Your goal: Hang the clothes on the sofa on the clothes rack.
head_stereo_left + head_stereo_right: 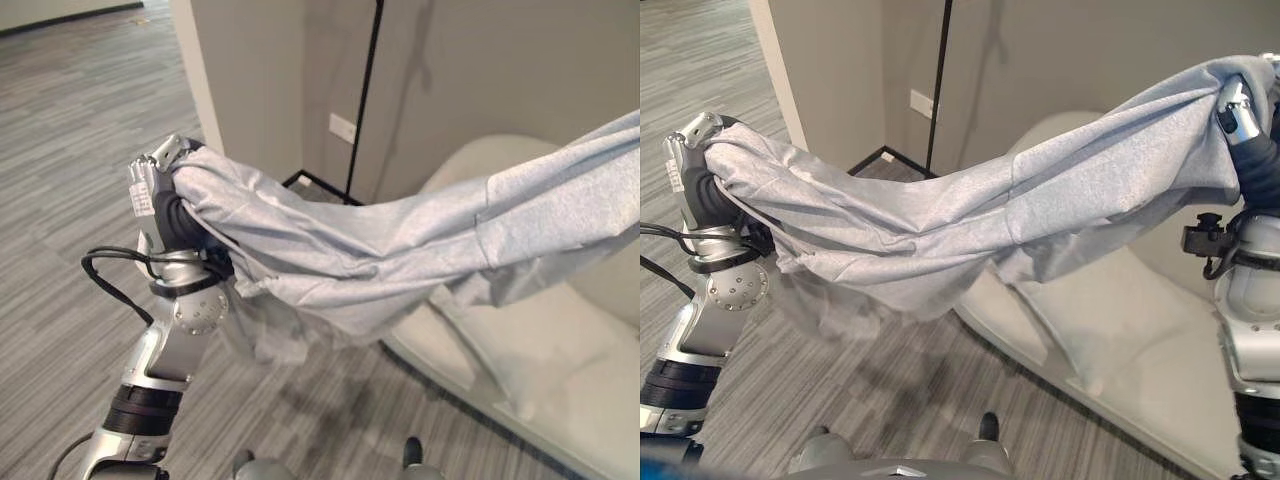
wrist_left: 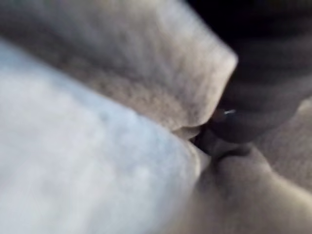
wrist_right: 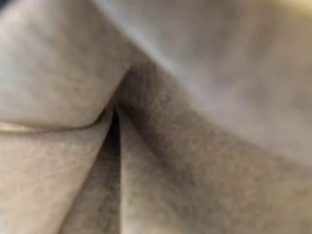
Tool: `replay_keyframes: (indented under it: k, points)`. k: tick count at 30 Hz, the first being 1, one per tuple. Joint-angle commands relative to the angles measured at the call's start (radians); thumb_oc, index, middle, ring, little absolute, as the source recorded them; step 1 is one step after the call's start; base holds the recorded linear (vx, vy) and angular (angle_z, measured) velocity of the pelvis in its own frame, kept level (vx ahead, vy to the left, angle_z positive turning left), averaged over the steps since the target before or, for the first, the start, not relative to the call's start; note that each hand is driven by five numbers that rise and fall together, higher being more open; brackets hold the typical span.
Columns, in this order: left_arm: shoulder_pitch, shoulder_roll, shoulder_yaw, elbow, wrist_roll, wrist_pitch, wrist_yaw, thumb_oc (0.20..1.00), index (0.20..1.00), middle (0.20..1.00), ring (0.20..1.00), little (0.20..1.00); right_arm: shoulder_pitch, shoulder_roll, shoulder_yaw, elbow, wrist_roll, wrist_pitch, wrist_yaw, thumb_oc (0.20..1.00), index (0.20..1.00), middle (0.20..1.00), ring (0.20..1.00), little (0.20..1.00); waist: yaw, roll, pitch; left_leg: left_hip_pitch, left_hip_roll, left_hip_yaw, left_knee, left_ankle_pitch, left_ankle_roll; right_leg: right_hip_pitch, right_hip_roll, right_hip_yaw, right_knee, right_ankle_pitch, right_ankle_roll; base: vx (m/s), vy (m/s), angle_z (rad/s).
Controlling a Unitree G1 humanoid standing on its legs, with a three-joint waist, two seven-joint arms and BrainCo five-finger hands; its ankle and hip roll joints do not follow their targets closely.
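— So where was the shirt [image 1: 970, 225]?
— Stretched between left robot hand [image 1: 160, 190] and right robot hand [image 1: 1240, 115], above the sofa [image 1: 1120, 330]; both hands gripping it. It might slip or sag.

A: What do we have underfoot?
B: Grey striped carpet floor [image 1: 70, 150]. White sofa [image 1: 1140, 350] sits on it by the wall, black rack base [image 1: 318, 187] in the corner.

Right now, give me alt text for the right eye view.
A grey garment hangs stretched in the air between the left hand and the right hand, above a cream sofa by a black rack pole.
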Motion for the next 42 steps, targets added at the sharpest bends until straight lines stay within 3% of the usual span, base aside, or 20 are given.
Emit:
replay_keyframes:
  k: [1, 3, 4, 5, 6, 10, 13, 17, 20, 21, 24, 27, 30, 32, 33, 34, 36, 39, 41, 42]
  points:
    - [0.005, 0.001, 0.008, -0.094, 0.010, -0.054, -0.012, 0.200, 0.200, 0.200, 0.200, 0.200, 0.045, -0.081, -0.053, -0.055, -0.044, -0.017, -0.017, 0.200, 0.200, 0.200, 0.200, 0.200, -0.032, 0.015, -0.042, 0.194, -0.018, 0.024, -0.426, 0.148, 0.027, 0.048, 0.058, 0.074, 0.010, 0.062, 0.049, 0.03, 0.337, 0.48]
    - [0.016, -0.025, -0.020, -0.090, -0.011, -0.052, -0.063, 0.200, 0.200, 0.200, 0.200, 0.200, 0.123, -0.111, -0.121, -0.065, -0.043, -0.018, 0.000, 0.200, 0.200, 0.200, 0.200, 0.200, -0.050, 0.003, -0.060, 0.217, -0.075, 0.044, -0.507, 0.180, 0.054, 0.059, 0.159, 0.083, 0.071, -0.051, 0.021, 0.05, 0.380, 0.47]
    - [0.016, -0.026, -0.022, -0.092, -0.011, -0.052, -0.065, 0.200, 0.200, 0.200, 0.200, 0.200, 0.130, -0.110, -0.127, -0.068, -0.042, -0.018, 0.001, 0.200, 0.200, 0.200, 0.200, 0.200, -0.048, 0.002, -0.061, 0.217, -0.077, 0.043, -0.514, 0.189, 0.055, 0.055, 0.157, 0.082, 0.075, -0.051, 0.020, 0.07, 0.271, 0.19]
    - [0.033, -0.050, -0.028, -0.105, -0.024, -0.053, -0.109, 0.200, 0.200, 0.200, 0.200, 0.200, 0.188, -0.109, -0.177, -0.081, -0.048, -0.021, 0.017, 0.200, 0.200, 0.200, 0.200, 0.200, -0.055, -0.006, -0.071, 0.248, -0.117, 0.051, -0.567, 0.203, 0.067, 0.062, 0.228, 0.089, 0.090, -0.120, 0.008, 0.11, 0.235, 0.17]
    - [0.036, -0.062, -0.036, -0.108, -0.031, -0.053, -0.122, 0.200, 0.200, 0.200, 0.200, 0.200, 0.206, -0.112, -0.191, -0.078, -0.048, -0.024, 0.018, 0.200, 0.200, 0.200, 0.200, 0.200, -0.065, -0.014, -0.075, 0.269, -0.137, 0.052, -0.585, 0.197, 0.073, 0.062, 0.270, 0.103, 0.092, -0.142, 0.002, 0.16, 0.302, 0.09]
    - [0.043, -0.130, -0.083, -0.093, -0.057, -0.052, -0.193, 0.200, 0.200, 0.200, 0.200, 0.200, 0.280, -0.127, -0.258, -0.067, -0.040, -0.021, 0.033, 0.200, 0.200, 0.200, 0.200, 0.200, -0.118, -0.036, -0.066, 0.347, -0.199, 0.051, -0.642, 0.197, 0.091, 0.024, 0.410, 0.213, 0.097, -0.147, -0.022, 0.13, 0.160, 0.09]
    - [0.047, -0.154, -0.109, -0.096, -0.066, -0.056, -0.229, 0.200, 0.200, 0.200, 0.200, 0.200, 0.305, -0.133, -0.289, -0.064, -0.042, -0.017, 0.034, 0.200, 0.200, 0.200, 0.200, 0.200, -0.129, -0.033, -0.057, 0.372, -0.218, 0.046, -0.643, 0.184, 0.100, 0.021, 0.440, 0.228, 0.096, -0.142, -0.032, 0.09, 0.050, -0.09]
    - [0.038, -0.186, -0.159, -0.104, -0.081, -0.059, -0.276, 0.200, 0.200, 0.200, 0.200, 0.200, 0.315, -0.129, -0.301, -0.065, -0.050, -0.011, 0.034, 0.200, 0.200, 0.200, 0.200, 0.200, -0.131, -0.030, -0.059, 0.398, -0.241, 0.038, -0.633, 0.162, 0.110, 0.041, 0.433, 0.210, 0.091, -0.146, -0.051, 0.13, -0.001, -0.07]
    - [0.016, -0.204, -0.180, -0.097, -0.104, -0.059, -0.288, 0.200, 0.200, 0.200, 0.200, 0.200, 0.286, -0.132, -0.271, -0.047, -0.041, -0.005, 0.035, 0.200, 0.200, 0.200, 0.200, 0.200, -0.124, -0.038, -0.064, 0.403, -0.240, 0.045, -0.557, 0.120, 0.102, 0.062, 0.422, 0.205, 0.074, -0.142, -0.058, 0.10, -0.067, -0.03]
    - [0.005, -0.207, -0.185, -0.092, -0.107, -0.064, -0.287, 0.200, 0.200, 0.200, 0.200, 0.200, 0.253, -0.143, -0.241, -0.035, -0.034, -0.006, 0.038, 0.200, 0.200, 0.200, 0.200, 0.200, -0.119, -0.042, -0.060, 0.391, -0.236, 0.055, -0.474, 0.082, 0.093, 0.081, 0.419, 0.207, 0.056, -0.140, -0.063, 0.16, -0.092, -0.03]
    - [-0.030, -0.228, -0.211, -0.076, -0.110, -0.067, -0.273, 0.200, 0.200, 0.200, 0.200, 0.200, 0.197, -0.170, -0.180, -0.017, -0.035, -0.007, 0.045, 0.200, 0.200, 0.200, 0.200, 0.200, -0.096, -0.065, -0.029, 0.258, -0.185, 0.065, -0.108, 0.124, 0.064, 0.153, 0.416, 0.219, 0.030, -0.148, -0.098, 0.14, -0.090, -0.07]
    - [-0.044, -0.245, -0.216, -0.062, -0.120, -0.065, -0.268, 0.200, 0.200, 0.200, 0.200, 0.200, 0.209, -0.171, -0.176, -0.026, -0.051, 0.003, 0.050, 0.200, 0.200, 0.200, 0.200, 0.200, -0.091, -0.065, -0.023, 0.200, -0.166, 0.053, -0.071, 0.131, 0.077, 0.176, 0.412, 0.226, 0.030, -0.165, -0.102, 0.12, -0.003, 0.15]
    - [-0.046, -0.272, -0.238, -0.052, -0.138, -0.061, -0.276, 0.200, 0.200, 0.200, 0.200, 0.200, 0.238, -0.195, -0.196, -0.042, -0.059, 0.001, 0.066, 0.200, 0.200, 0.200, 0.200, 0.200, -0.085, -0.061, -0.034, 0.172, -0.161, 0.030, -0.207, 0.121, 0.095, 0.186, 0.389, 0.231, 0.040, -0.198, -0.095, 0.20, 0.079, 0.04]
    - [-0.083, -0.293, -0.276, -0.041, -0.160, -0.063, -0.278, 0.200, 0.200, 0.200, 0.200, 0.200, 0.226, -0.239, -0.188, -0.021, -0.059, 0.012, 0.052, 0.200, 0.200, 0.200, 0.200, 0.200, -0.061, -0.045, -0.023, 0.114, -0.148, -0.048, -0.388, 0.236, 0.055, 0.206, 0.383, 0.248, 0.048, -0.239, -0.093, 0.26, 0.137, -0.25]
    - [-0.087, -0.295, -0.277, -0.037, -0.161, -0.064, -0.277, 0.200, 0.200, 0.200, 0.200, 0.200, 0.224, -0.242, -0.188, -0.018, -0.059, 0.011, 0.050, 0.200, 0.200, 0.200, 0.200, 0.200, -0.062, -0.044, -0.024, 0.121, -0.149, -0.050, -0.411, 0.251, 0.051, 0.202, 0.383, 0.247, 0.051, -0.239, -0.094, 0.25, 0.107, -0.08]
    - [-0.119, -0.308, -0.304, -0.021, -0.166, -0.066, -0.270, 0.200, 0.200, 0.200, 0.200, 0.200, 0.201, -0.257, -0.173, 0.001, -0.055, 0.011, 0.040, 0.200, 0.200, 0.200, 0.200, 0.200, -0.060, -0.035, -0.023, 0.103, -0.139, -0.093, -0.526, 0.306, 0.025, 0.213, 0.374, 0.268, 0.062, -0.271, -0.090, 0.29, 0.112, -0.13]
    - [-0.143, -0.335, -0.334, 0.008, -0.194, -0.068, -0.266, 0.200, 0.200, 0.200, 0.200, 0.200, 0.178, -0.262, -0.153, 0.011, -0.063, 0.026, 0.026, 0.200, 0.200, 0.200, 0.200, 0.200, -0.062, -0.017, -0.022, 0.066, -0.122, -0.098, -0.603, 0.340, 0.007, 0.256, 0.349, 0.304, 0.074, -0.308, -0.078, 0.55, 0.232, 0.03]
    - [-0.153, -0.347, -0.351, 0.022, -0.210, -0.071, -0.273, 0.200, 0.200, 0.200, 0.200, 0.200, 0.158, -0.272, -0.137, 0.013, -0.071, 0.037, 0.025, 0.200, 0.200, 0.200, 0.200, 0.200, -0.058, 0.000, -0.029, 0.059, -0.117, -0.061, -0.603, 0.350, 0.013, 0.291, 0.327, 0.332, 0.088, -0.331, -0.068, 0.40, 0.160, -0.01]
    - [-0.175, -0.356, -0.387, 0.040, -0.188, -0.070, -0.288, 0.200, 0.200, 0.200, 0.200, 0.200, 0.164, -0.287, -0.131, 0.000, -0.084, 0.035, 0.043, 0.200, 0.200, 0.200, 0.200, 0.200, -0.072, 0.015, -0.048, 0.071, -0.130, -0.044, -0.558, 0.374, 0.014, 0.317, 0.273, 0.357, 0.091, -0.316, -0.046, 0.61, 0.252, -0.34]
    - [-0.177, -0.357, -0.388, 0.043, -0.186, -0.071, -0.286, 0.200, 0.200, 0.200, 0.200, 0.200, 0.164, -0.287, -0.131, 0.000, -0.084, 0.035, 0.044, 0.200, 0.200, 0.200, 0.200, 0.200, -0.071, 0.013, -0.051, 0.068, -0.134, -0.043, -0.554, 0.371, 0.015, 0.316, 0.268, 0.358, 0.088, -0.316, -0.044, 0.58, 0.218, -0.46]
